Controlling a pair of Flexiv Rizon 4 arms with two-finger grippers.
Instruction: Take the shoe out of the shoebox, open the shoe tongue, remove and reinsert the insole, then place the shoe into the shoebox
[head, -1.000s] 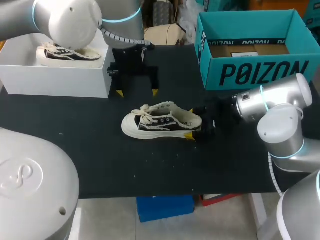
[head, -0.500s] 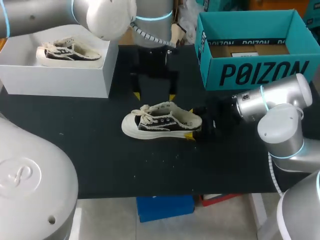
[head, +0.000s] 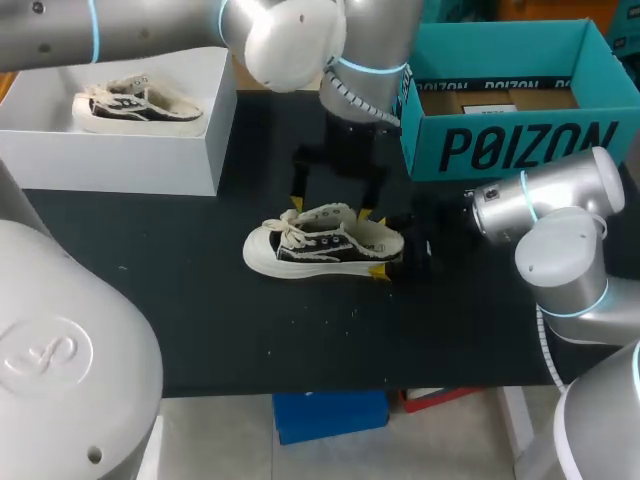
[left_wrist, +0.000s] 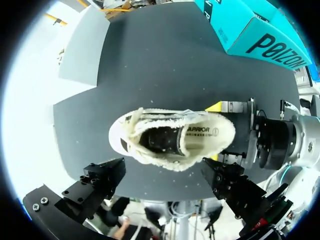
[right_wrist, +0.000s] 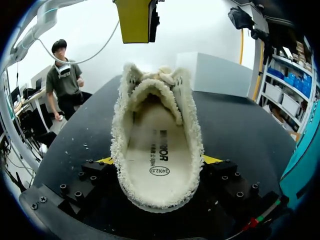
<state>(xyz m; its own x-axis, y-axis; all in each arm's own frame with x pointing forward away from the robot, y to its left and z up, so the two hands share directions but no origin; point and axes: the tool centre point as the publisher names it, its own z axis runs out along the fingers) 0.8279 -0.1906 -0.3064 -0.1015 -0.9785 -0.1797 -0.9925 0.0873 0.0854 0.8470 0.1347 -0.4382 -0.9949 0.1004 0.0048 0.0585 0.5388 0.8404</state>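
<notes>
– On the black table (head: 200, 300), near its middle, where does the shoe lie now?
– The shoe (head: 322, 240) lies there on its sole, with the toe toward my left side and the heel toward my right arm. It is outside the teal shoebox (head: 520, 140), which stands open at the far right part of the table, apart from the shoe.
– And your right pincer?
– My right pincer (head: 390, 250) is clamped on the heel. From its wrist camera I see one yellow fingertip (right_wrist: 106, 160) pressed on each side of the heel, and the pale insole (right_wrist: 155, 150) lies flat inside the shoe.
– What about the left one?
– My left pincer (head: 330, 209) hangs above the shoe, and its fingers are apart. They touch nothing. From the left wrist camera the opening of the shoe shows under it, between the two fingers.
– Is anything else on the table?
– A white box (head: 110, 160) stands at the far left. A second shoe (head: 135, 103) rests on it or in it; I cannot tell which.
</notes>
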